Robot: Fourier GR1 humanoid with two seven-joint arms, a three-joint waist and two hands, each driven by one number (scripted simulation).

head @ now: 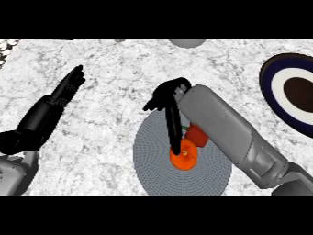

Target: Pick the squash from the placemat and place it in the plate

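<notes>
Over the round grey placemat (160,176) hangs the right hand (167,97), its fingers (175,137) reaching down to touch the orange squash (185,157), though whether they curl round it I cannot tell. That squash lies near the placemat's middle, partly hidden by the black fingers. Well off to the right, at the view's edge, sits the plate (275,89), dark-rimmed with a white ring and a dark centre. Across the marbled table (111,69), the left hand (69,86) rests open, fingers straight.
</notes>
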